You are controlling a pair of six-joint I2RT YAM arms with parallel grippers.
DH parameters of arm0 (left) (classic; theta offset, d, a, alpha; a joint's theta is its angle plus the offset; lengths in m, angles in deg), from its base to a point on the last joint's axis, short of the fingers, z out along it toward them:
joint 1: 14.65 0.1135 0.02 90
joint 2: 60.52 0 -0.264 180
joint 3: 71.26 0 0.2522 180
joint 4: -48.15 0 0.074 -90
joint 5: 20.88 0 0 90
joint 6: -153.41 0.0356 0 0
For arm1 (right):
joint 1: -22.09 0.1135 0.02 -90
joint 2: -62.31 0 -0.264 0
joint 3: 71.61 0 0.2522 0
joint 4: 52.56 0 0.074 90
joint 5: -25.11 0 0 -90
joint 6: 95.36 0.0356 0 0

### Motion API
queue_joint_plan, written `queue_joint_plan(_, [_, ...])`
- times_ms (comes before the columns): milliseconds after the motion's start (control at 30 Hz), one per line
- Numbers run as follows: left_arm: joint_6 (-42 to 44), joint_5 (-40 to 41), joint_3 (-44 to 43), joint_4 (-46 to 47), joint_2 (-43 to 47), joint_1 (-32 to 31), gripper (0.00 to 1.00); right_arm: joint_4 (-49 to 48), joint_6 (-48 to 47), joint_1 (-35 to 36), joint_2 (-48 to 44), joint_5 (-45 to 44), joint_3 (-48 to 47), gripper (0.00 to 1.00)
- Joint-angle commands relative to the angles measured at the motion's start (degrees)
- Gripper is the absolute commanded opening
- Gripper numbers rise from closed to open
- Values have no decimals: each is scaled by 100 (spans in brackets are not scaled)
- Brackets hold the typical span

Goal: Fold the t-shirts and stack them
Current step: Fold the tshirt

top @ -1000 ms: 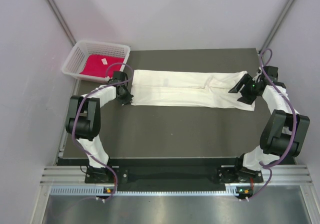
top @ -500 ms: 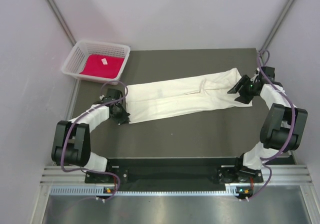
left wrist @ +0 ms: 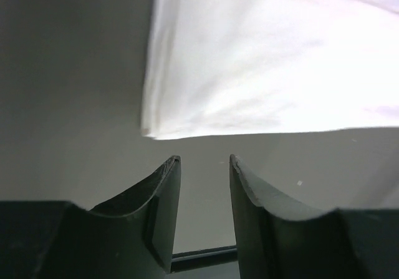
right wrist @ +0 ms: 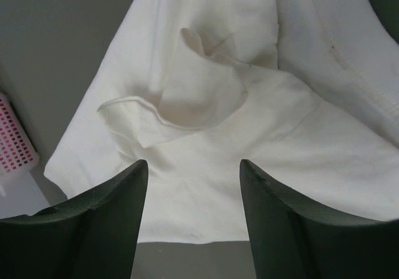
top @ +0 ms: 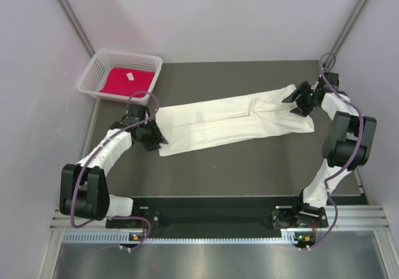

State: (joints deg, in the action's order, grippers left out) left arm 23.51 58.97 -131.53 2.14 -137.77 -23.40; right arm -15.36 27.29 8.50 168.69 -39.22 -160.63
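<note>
Lying folded in a long strip across the bench, the cream t-shirt looks limp and light; your left gripper and right gripper gape empty. Pinch its end corners through all layers.

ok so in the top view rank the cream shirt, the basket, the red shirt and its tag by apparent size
Largest to smallest:
1. cream-white cloth t-shirt
2. white plastic mesh basket
3. red-magenta cloth shirt lying in it
4. small white tag on that shirt
</note>
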Motion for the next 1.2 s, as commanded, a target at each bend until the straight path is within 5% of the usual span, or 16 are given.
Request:
queue_joint_plan(0, [605, -583, -693, 323, 71, -74, 43, -138, 75, 40, 57, -9, -357, 61])
queue_joint_plan(233, [948, -1296, -2344, 1124, -1604, -574, 47, 64, 198, 40, 233, -167, -612, 60])
queue_joint_plan(500, [1274, -830, -3830, 2037, -3084, -1787, 53, 29, 523, 49, 303, -387, -674, 56])
queue_joint_plan(767, [598, -1227, -4736, 3935, -4613, -2183, 55, -112, 401, 31, 339, -440, -648, 53])
queue_joint_plan(1167, [-422, -866, -6335, 5001, -6345, -2684, 56, -147, 137, -136, 540, -177, -489, 56])
